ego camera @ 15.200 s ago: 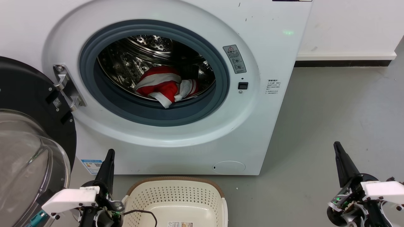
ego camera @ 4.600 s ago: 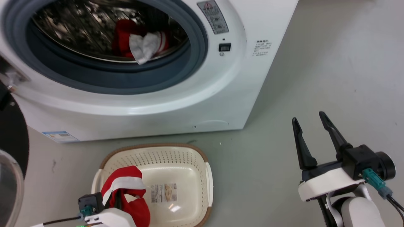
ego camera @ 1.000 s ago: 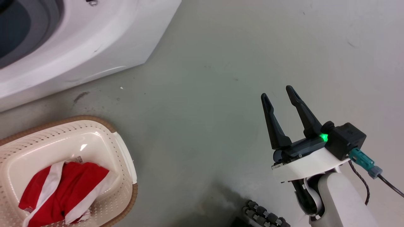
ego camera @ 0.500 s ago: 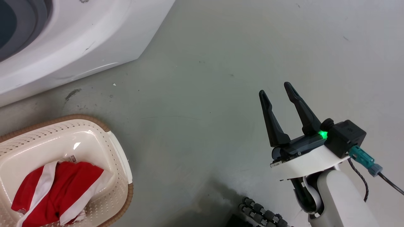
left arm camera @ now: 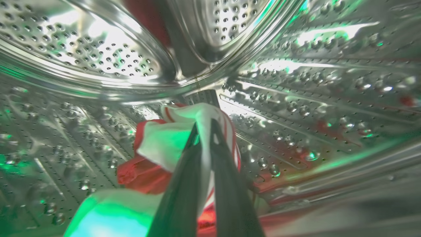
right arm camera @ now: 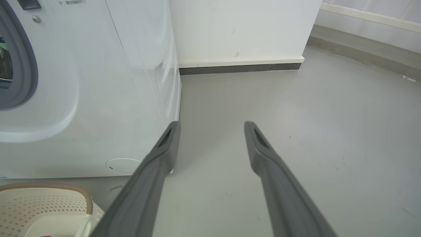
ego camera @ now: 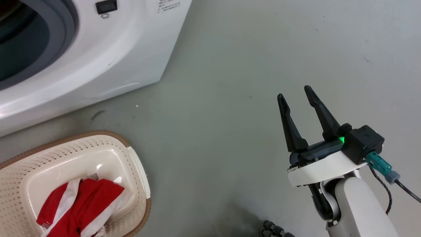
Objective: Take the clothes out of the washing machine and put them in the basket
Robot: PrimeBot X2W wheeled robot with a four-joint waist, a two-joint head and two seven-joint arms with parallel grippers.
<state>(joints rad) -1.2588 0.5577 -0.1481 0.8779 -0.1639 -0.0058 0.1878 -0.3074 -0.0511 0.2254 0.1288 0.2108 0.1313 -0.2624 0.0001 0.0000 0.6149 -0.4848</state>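
Inside the shiny perforated drum of the washing machine, my left gripper is shut on a red and white garment, pinching a white fold. The machine's white front fills the upper left of the head view and also appears in the right wrist view. The cream basket with its brown rim sits on the floor at lower left and holds another red and white garment. My right gripper hangs open over bare floor, well right of the basket, with nothing between its fingers.
Grey floor stretches right of the machine. A white wall with a dark skirting strip stands behind. The basket's corner lies at the lower left of the right wrist view. A dark ribbed cable lies by my base.
The head camera has shifted, bringing more of the machine's front and the porthole rim into the picture. The right gripper stays open in much the same pose.
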